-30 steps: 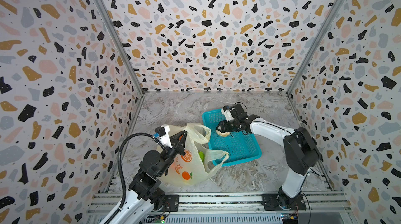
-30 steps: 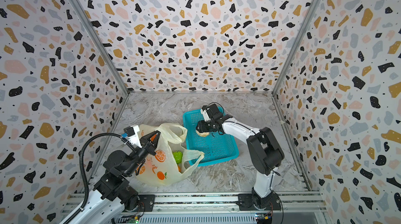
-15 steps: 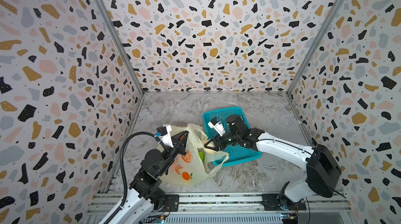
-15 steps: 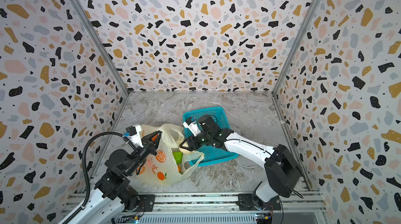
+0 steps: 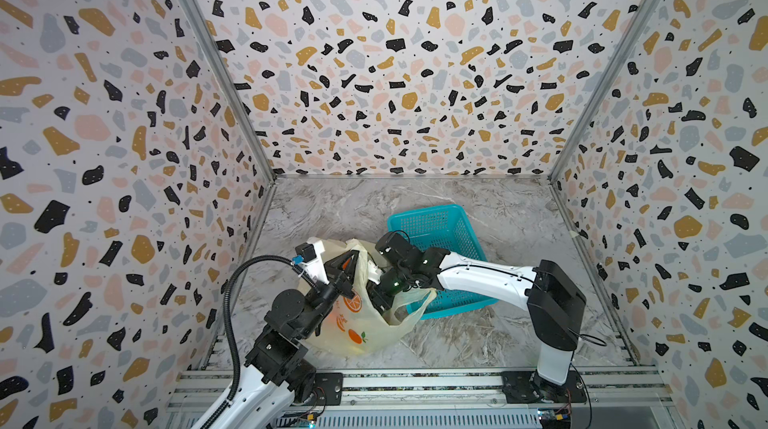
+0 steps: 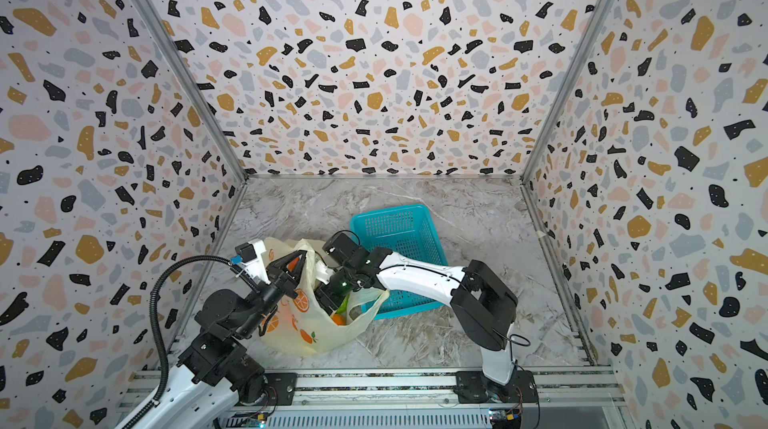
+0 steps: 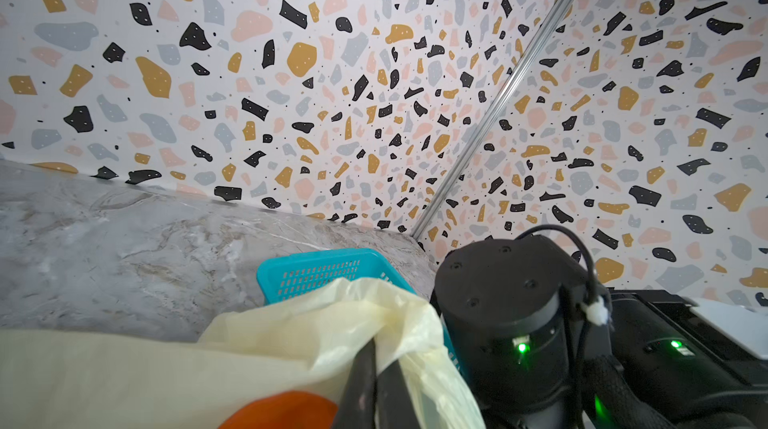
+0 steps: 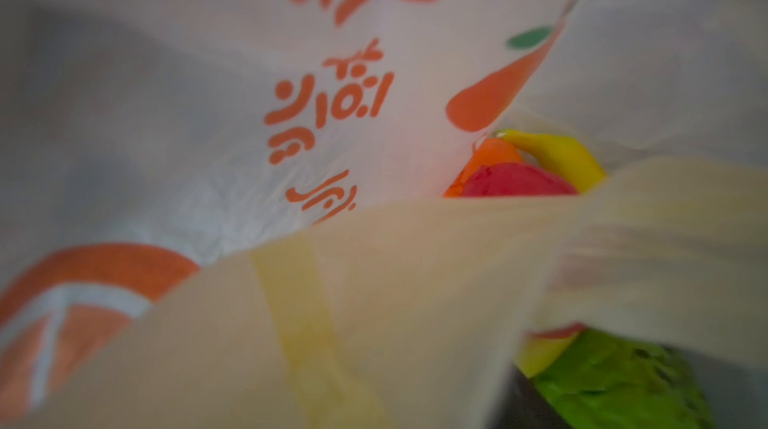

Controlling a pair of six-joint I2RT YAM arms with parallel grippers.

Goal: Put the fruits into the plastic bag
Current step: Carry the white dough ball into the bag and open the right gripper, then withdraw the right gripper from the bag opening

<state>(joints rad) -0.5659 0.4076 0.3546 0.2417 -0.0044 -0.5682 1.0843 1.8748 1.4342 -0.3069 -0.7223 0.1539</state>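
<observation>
The bag (image 5: 357,335) is lying on the surface (image 5: 478,343) near the left arm's base, with its mouth turned toward the basket (image 5: 428,221). One handle is pinched by the left gripper (image 5: 355,256). Its fingers (image 7: 360,385) are clamped tight on the plastic, so the mouth is propped up and open.

The right gripper (image 6: 328,302) is pushed into the mouth from the basket side. Its jaws are hidden by plastic in every view, so wide or narrow cannot be told, nor whether anything is held.

The fruits are seen inside the bag. The banana (image 8: 557,156), red piece (image 8: 515,183) and orange (image 8: 484,163) are at the far end. The green fruit (image 8: 615,381) is close under the right wrist camera and blurred. No fruit is seen in the part of the basket that shows; the rest is covered by the right arm. The beige ball is not found in any view.

Key relation: the fruits lie deeper in the bag than the right gripper, along its reach. The way out lies behind it, toward the basket. The free handle (image 5: 422,302) is draped just beside the right wrist.

Judged: this is the drop-off step and the task is near done. A straight pull-back is called for next, and a snag on the loose handle is the risk.
</observation>
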